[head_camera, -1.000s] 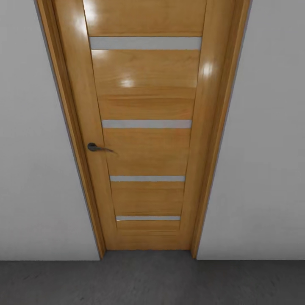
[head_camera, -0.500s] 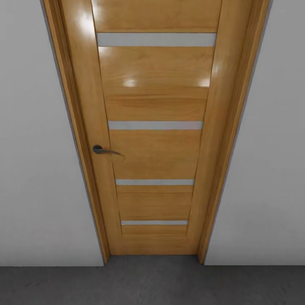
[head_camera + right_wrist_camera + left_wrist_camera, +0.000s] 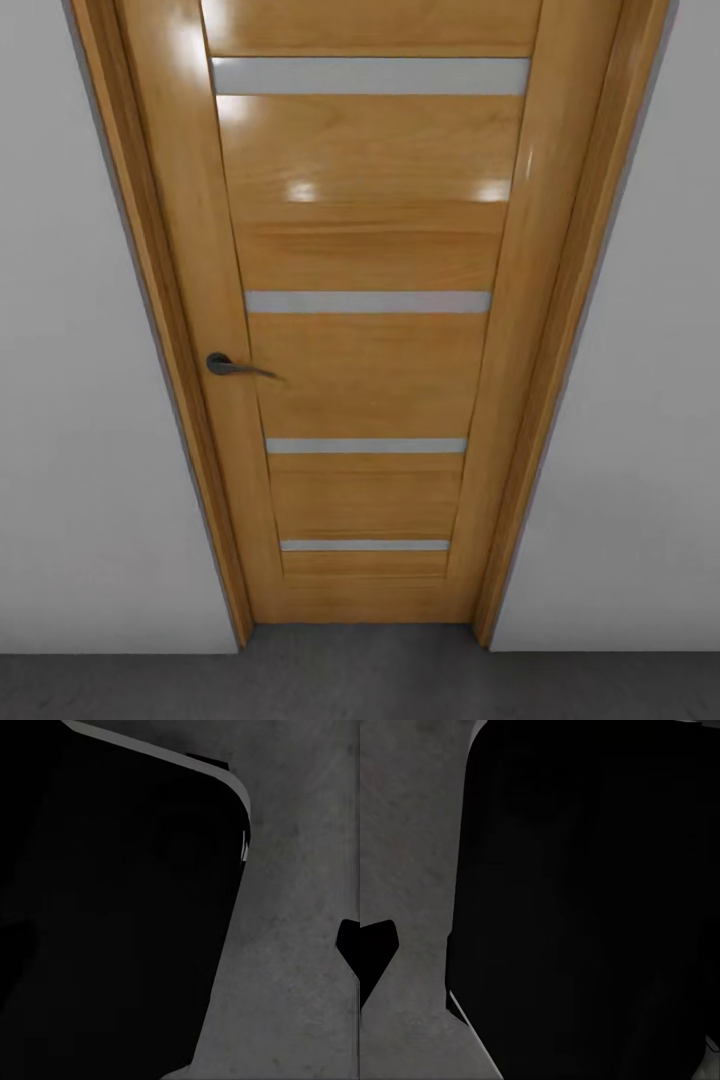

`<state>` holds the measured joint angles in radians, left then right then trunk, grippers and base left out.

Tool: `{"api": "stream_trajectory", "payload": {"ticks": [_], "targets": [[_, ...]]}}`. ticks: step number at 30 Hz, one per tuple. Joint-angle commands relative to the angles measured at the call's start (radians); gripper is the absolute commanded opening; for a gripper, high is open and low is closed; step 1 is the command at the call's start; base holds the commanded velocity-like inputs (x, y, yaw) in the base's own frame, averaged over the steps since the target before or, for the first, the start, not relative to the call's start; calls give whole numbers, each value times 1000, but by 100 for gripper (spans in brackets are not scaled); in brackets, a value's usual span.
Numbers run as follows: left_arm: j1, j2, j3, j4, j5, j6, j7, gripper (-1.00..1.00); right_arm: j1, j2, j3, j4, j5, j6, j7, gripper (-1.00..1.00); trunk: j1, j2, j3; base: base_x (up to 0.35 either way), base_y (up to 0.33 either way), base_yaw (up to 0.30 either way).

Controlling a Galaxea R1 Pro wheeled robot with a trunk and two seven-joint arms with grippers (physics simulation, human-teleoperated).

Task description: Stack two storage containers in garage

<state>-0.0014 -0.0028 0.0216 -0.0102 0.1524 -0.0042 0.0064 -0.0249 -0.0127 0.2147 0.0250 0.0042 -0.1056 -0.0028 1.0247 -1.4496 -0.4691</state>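
The two storage containers are out of view. In the head view I face a closed door point(image 3: 365, 330) of glossy orange wood with several narrow frosted strips, set in a plain grey-white wall point(image 3: 80, 450). Dark grey concrete floor point(image 3: 360, 690) runs along its foot. In the left wrist view a dark fingertip point(image 3: 375, 956) of my left gripper pokes in over the mottled floor point(image 3: 405, 832). The right wrist view has a dark fingertip point(image 3: 349, 945) of my right gripper over the same floor point(image 3: 300, 885). Neither view reveals how the jaws stand.
A dark lever handle point(image 3: 228, 366) sits on the door's left side. The wooden frame point(image 3: 560, 400) flanks the door on both sides. A large black part of my own body point(image 3: 585, 907) takes up much of the left wrist view, and a similar black mass point(image 3: 112, 915) the right wrist view.
The whole head view has shifted: the door looks larger and its foot sits lower in the picture, so the camera has come closer. Nothing in the scene itself has moved.
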Motion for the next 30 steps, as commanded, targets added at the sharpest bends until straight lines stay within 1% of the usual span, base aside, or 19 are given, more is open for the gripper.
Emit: {"api": "stream_trajectory", "payload": {"ticks": [1, 9, 15, 16, 18, 19, 20, 21, 22, 23, 24, 26, 27, 28, 29, 30], "targets": [[0, 0, 1, -1, 7, 0, 1, 100, -1, 0, 5, 3, 0, -6, 0, 100, 0, 0, -1, 105, 0, 0], [0, 0, 2, -1, 7, 0, 1, 100, -1, -2, 5, 3, 0, -6, 1, 100, 0, 0, -1, 21, 0, 0], [0, -1, 3, -2, 7, -1, 1, 100, -1, 1, 7, 3, 0, 3, 1, 100, 0, 0, -1, 0, 0, 0], [0, -1, 3, -2, 7, -1, 1, 100, -1, 5, 0, -6, -1, -7, 5, 100, 0, 0, -1, 0, 0, 0], [0, -1, 3, -2, 7, -2, 1, 100, -1, 6, 5, -31, 8, -3, 12, 100, 0, 0, -1, 0, 0, 0], [0, -1, 3, -2, 7, -2, 1, 100, -1, 7, 7, -91, 11, 3, 11, 100, 0, 0, -1, 0, 0, 0], [0, -2, 3, -2, 7, -2, 1, 100, -1, 7, 7, -117, 11, 6, 10, 100, 0, 0, -1, 0, 0, 0], [0, -2, 3, -2, 7, -2, 1, 100, -1, 7, 8, -175, 12, 19, 10, 100, 0, 0, -1, 0, 0, 0], [0, -2, 3, -2, 7, -2, 1, 100, -1, 7, 8, -205, 13, 30, 10, 100, 0, 0, -1, 0, 0, 0], [0, -2, 3, -2, 7, -2, 1, 100, -1, 5, 9, -269, 13, 63, 9, 100, 0, 0, -1, 0, 0, 0], [0, -2, 3, -2, 7, -2, 1, 100, -1, 4, 9, -302, 13, 85, 9, 100, 0, 0, -1, 0, 0, 0], [0, -2, 3, -2, 7, -2, 1, 100, -1, 1, 8, -450, 13, 190, 8, 100, 0, 0, -1, 0, 0, 0], [0, -2, 3, -2, 7, -2, 1, 100, -1, 1, 8, -488, 13, 217, 8, 100, 0, 0, -1, 0, 0, 0], [0, -2, 3, -2, 7, -2, 1, 100, -1, 0, 8, -565, 13, 270, 8, 100, 0, 0, -1, 0, 0, 0], [0, -2, 3, -2, 7, -2, 1, 100, -1, 0, 8, -602, 13, 294, 8, 100, 0, 0, -1, 0, 0, 0], [0, -2, 3, -2, 7, -2, 1, 100, -2, -1, 7, -671, 14, 340, 8, 100, 0, 0, -1, 0, 0, 0]]}}
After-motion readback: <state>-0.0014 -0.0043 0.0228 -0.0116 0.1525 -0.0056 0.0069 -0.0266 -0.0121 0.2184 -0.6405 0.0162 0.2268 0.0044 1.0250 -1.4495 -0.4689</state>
